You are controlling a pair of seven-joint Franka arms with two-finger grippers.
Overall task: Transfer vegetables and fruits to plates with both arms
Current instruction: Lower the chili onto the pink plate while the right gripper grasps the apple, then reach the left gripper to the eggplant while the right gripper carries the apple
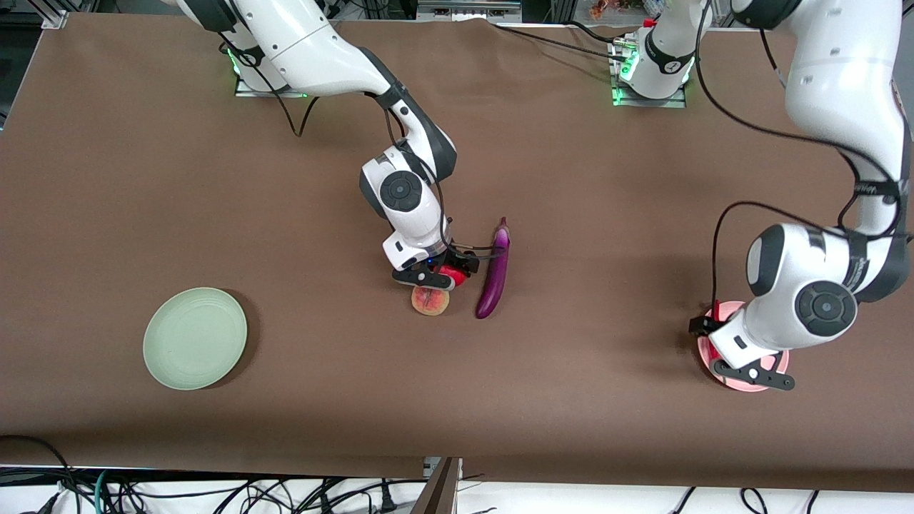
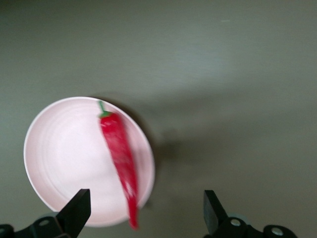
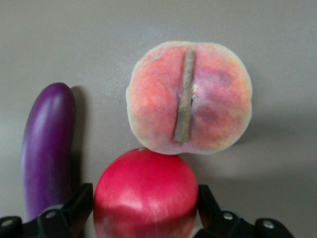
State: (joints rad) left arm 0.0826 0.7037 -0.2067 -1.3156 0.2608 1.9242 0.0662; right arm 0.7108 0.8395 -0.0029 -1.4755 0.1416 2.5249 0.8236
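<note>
My right gripper [image 1: 444,274] is down at the table's middle, its fingers starting to close around the round red pomegranate [image 3: 146,178], which rests on the cloth. The orange-pink peach [image 1: 430,300] touches it, nearer the front camera. The long purple eggplant [image 1: 494,271] lies beside them, toward the left arm's end. My left gripper [image 2: 146,198] hangs open over the pale pink plate [image 2: 64,153], holding nothing. The red chili pepper [image 2: 119,148] lies in that plate, its tip reaching the rim. My left hand covers most of the pink plate [image 1: 722,312] in the front view.
A pale green plate [image 1: 195,338] sits bare toward the right arm's end, near the front edge. Brown cloth [image 1: 607,214] covers the whole table. Cables hang below the front edge.
</note>
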